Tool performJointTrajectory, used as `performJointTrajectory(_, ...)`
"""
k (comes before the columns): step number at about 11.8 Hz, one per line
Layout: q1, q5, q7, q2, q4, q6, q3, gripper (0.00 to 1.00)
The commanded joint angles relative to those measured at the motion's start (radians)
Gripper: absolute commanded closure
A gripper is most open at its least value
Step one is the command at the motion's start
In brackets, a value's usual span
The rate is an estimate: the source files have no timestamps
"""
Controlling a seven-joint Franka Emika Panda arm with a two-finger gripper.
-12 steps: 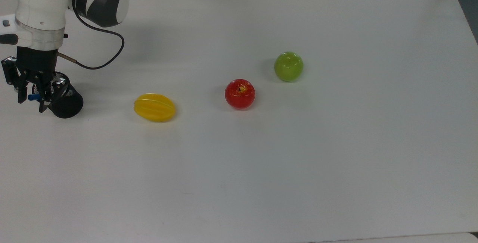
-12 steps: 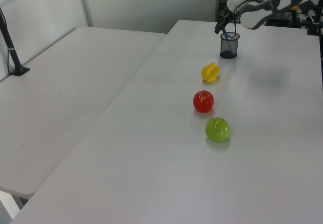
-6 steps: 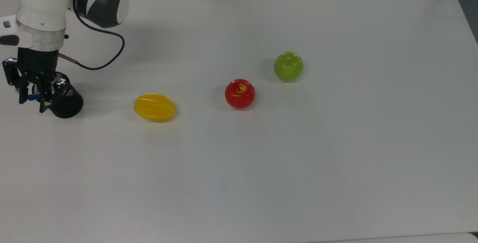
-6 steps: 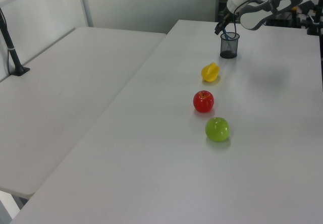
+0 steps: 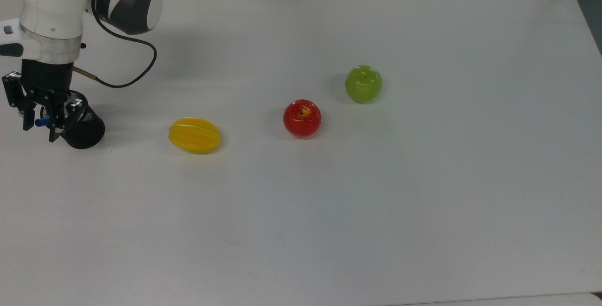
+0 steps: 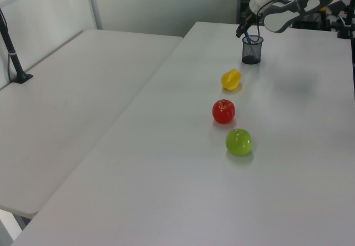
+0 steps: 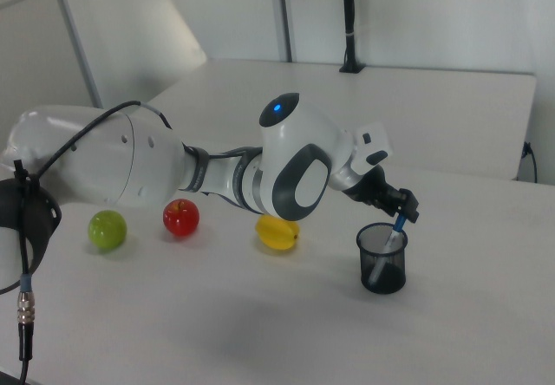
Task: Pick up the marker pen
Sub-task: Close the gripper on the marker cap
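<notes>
The marker pen (image 7: 388,244) stands tilted inside a black mesh cup (image 7: 381,259), its white barrel visible through the mesh in the right view, its blue cap (image 7: 399,225) up at the gripper (image 7: 404,212). The top view shows just the blue tip (image 5: 41,121) between the black fingers (image 5: 28,118), which sit closely either side; whether they actually pinch it I cannot tell. Beyond the cup, a ribbed yellow star fruit (image 5: 194,135), glossy red apple (image 5: 302,118) and green apple (image 5: 363,83) line the white table (image 5: 376,202)
</notes>
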Motion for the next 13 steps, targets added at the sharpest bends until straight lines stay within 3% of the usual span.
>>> performJointTrajectory(1,-0.004,-0.008,0.023,-0.075,-0.055,0.005,-0.006,0.42)
performJointTrajectory(7,-0.001,0.002,0.128,-0.086,-0.093,0.000,-0.004,0.41)
performJointTrajectory(9,-0.001,0.002,0.277,-0.083,-0.086,-0.001,-0.004,0.41)
performJointTrajectory(10,0.001,0.002,0.283,-0.078,-0.092,-0.001,-0.004,0.41)
performJointTrajectory(13,-0.002,0.002,0.281,-0.075,-0.087,0.000,-0.004,0.51)
